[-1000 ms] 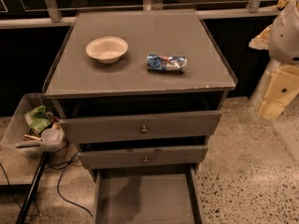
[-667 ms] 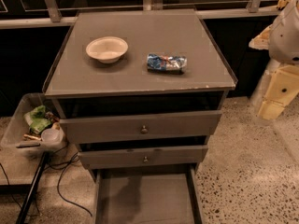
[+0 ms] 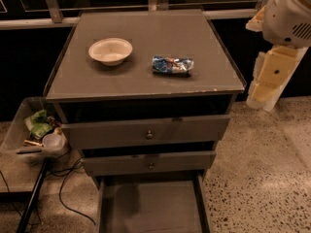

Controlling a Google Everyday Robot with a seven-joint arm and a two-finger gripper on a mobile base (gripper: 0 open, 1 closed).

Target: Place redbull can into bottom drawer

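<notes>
The redbull can [image 3: 172, 65] lies on its side on the grey cabinet top [image 3: 146, 84], right of centre, blue and silver with red marks. The bottom drawer [image 3: 150, 208] is pulled out at the foot of the cabinet, and its flat grey floor shows with nothing in it. My gripper [image 3: 270, 79] hangs at the far right on the white and cream arm, off the cabinet's right edge and well apart from the can. It holds nothing that I can see.
A white bowl [image 3: 111, 50] sits on the cabinet top left of the can. Two knobbed drawers [image 3: 148, 134] above the bottom one stand slightly ajar. A clear bin [image 3: 34, 135] with clutter and cables stands at the left. Speckled floor lies to the right.
</notes>
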